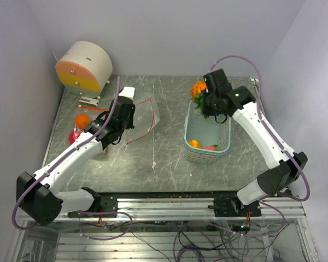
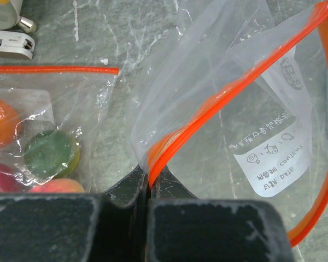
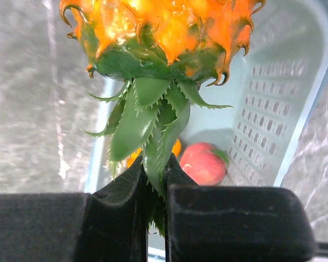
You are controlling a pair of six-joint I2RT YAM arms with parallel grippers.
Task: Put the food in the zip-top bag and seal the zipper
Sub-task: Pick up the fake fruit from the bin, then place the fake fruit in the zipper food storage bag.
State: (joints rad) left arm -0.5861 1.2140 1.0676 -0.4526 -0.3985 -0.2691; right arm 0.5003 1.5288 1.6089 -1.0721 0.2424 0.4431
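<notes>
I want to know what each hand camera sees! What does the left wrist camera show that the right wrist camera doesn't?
Only the left wrist view: the left gripper pinching a clear zip-top bag by its orange zipper, beside another bag holding toy food.
Only the right wrist view: the right gripper holding a toy pineapple by its leaves over the teal basket, with a red fruit inside.
Both: the grey marbled table, and a gripper shut on something.

There's the toy pineapple (image 3: 164, 33), orange with green leaves, hanging crown-down, pinched by its leaves in the right end effector (image 3: 156, 183) over the basket (image 3: 273, 93). A reddish peach (image 3: 203, 164) and an orange piece (image 1: 194, 143) lie inside. The clear zip-top bag (image 2: 235, 109), red-zippered, gapes open, rim clamped in the left end effector (image 2: 148, 185).
</notes>
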